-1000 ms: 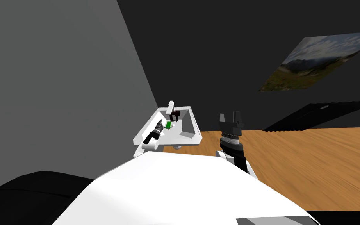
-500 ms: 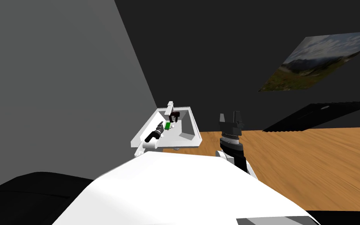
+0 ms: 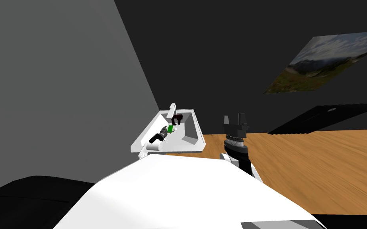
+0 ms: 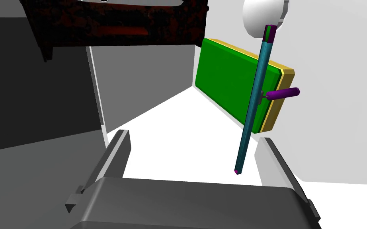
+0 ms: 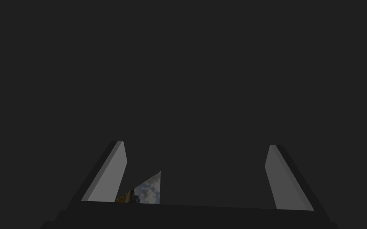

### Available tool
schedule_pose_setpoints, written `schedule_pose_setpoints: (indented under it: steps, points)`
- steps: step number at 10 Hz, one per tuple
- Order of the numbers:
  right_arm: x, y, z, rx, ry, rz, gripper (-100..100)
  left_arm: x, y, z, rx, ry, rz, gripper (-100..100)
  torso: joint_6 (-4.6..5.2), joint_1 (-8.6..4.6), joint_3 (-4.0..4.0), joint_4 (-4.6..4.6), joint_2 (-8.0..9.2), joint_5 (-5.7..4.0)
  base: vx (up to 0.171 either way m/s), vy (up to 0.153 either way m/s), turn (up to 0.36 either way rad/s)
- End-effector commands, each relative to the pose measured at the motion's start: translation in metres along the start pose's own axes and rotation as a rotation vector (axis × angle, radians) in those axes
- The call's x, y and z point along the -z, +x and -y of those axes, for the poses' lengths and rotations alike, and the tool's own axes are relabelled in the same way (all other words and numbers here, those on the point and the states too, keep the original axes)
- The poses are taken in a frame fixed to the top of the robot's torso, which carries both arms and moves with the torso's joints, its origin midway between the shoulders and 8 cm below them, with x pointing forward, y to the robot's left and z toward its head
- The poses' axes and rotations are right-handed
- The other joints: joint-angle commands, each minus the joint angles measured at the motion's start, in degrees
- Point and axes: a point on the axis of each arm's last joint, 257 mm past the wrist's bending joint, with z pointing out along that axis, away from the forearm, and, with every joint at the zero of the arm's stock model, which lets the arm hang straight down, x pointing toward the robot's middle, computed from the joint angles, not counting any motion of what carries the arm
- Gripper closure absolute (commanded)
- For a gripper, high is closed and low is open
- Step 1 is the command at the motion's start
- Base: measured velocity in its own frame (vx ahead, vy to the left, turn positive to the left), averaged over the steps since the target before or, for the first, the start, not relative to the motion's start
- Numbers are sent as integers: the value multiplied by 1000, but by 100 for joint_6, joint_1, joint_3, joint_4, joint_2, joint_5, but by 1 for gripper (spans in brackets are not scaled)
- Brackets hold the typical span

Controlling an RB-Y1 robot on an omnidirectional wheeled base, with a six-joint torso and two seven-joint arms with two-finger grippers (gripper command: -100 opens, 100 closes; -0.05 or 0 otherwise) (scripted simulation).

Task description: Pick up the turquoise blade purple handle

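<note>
Closer now, left gripper (image 4: 193, 137) (spread apart) nears the turquoise blade (image 4: 250, 119) beside a green block (image 4: 228, 79).

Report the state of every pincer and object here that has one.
Left pincer, open, empty, aimed at the tool.
Right pincer, open, empty.
Turquoise-bladed tool, ungrasped, lying in the white basin.
Green block, in the same basin, partly covered by the blade.

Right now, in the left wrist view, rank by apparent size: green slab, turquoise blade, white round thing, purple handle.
Largest: green slab.
Then turquoise blade, long and thin, and white round thing, cut off at the edge: about alike.
Smallest: purple handle.
</note>
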Motion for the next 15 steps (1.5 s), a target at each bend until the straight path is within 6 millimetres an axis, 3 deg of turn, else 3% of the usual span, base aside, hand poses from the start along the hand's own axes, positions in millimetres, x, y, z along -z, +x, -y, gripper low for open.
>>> schedule_pose_setpoints:
  steps: [1, 7, 8, 9, 10, 15]
  points:
    - [0, 0, 0, 0, 0, 0, 0, -2, -3, -14, 6, -54, 2, -100, 0, 0, 0, 0, 0, 0, 35, -10, -9]
    - [0, 0, 0, 0, 0, 0, 0, -7, -9, -53, 22, -205, 11, -100, 0, 1, 0, 0, 1, 0, 32, -10, -6]
    - [0, 0, 0, 0, 0, 0, 0, -7, -8, -49, 20, -187, 10, -100, 0, 1, 1, 0, 2, 0, 10, -4, -1]
    - [0, 0, 0, 0, 0, 0, 0, -7, -8, -50, 20, -192, 10, 0, -1, 2, 4, 1, 7, 0, 0, 0, 0]
    - [0, 0, 0, 0, 0, 0, 0, -17, -13, -48, 23, -191, 21, -100, -1, 4, 6, 2, 10, 0, -35, 6, -74]
    - [0, 0, 0, 0, 0, 0, 0, -46, -27, -34, 35, -178, 49, -100, -1, 4, 19, 7, 32, 1, -66, 5, -61]
